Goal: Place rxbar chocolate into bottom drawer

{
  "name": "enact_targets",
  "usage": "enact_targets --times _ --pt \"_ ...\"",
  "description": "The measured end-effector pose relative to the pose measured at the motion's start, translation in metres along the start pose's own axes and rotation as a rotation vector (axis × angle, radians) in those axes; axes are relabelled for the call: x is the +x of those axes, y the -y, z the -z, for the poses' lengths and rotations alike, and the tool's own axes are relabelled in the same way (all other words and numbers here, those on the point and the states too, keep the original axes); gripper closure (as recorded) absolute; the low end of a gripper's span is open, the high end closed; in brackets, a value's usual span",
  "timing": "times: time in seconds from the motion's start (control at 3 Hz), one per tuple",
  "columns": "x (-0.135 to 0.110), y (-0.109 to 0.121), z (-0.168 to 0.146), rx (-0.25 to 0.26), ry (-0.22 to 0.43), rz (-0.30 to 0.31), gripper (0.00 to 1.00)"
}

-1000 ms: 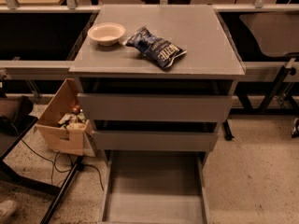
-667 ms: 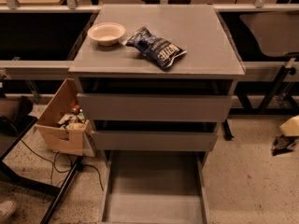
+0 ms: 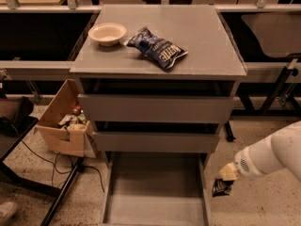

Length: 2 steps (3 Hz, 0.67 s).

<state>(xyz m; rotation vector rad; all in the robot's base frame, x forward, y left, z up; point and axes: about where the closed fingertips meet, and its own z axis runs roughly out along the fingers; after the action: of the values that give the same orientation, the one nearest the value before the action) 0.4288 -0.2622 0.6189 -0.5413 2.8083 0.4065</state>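
The bottom drawer is pulled out below the cabinet, and its flat grey floor is bare. My gripper comes in from the lower right on a white arm. It is shut on the rxbar chocolate, a small black wrapper that hangs down from the fingers. The bar is just to the right of the drawer's right wall, over the floor and not over the tray.
A grey cabinet top holds a dark blue chip bag and a pale bowl. Two partly open drawers sit above the wide-open one. A cardboard box with clutter stands at the left, with cables and a black stand leg beside it.
The arm has come into view from the right edge and moved left toward the open drawer, carrying the black wrapper. Nothing on the cabinet has moved.
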Motion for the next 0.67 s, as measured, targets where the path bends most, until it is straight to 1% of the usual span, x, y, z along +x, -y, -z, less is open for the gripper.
enact_targets --times 0.33,0.67 --pt "-0.0116 -0.0521 -0.0942 -0.15 -0.011 -0.03 1.0" --pt "-0.0133 -0.0522 -0.1009 -0.156 -0.013 -0.032 1.0"
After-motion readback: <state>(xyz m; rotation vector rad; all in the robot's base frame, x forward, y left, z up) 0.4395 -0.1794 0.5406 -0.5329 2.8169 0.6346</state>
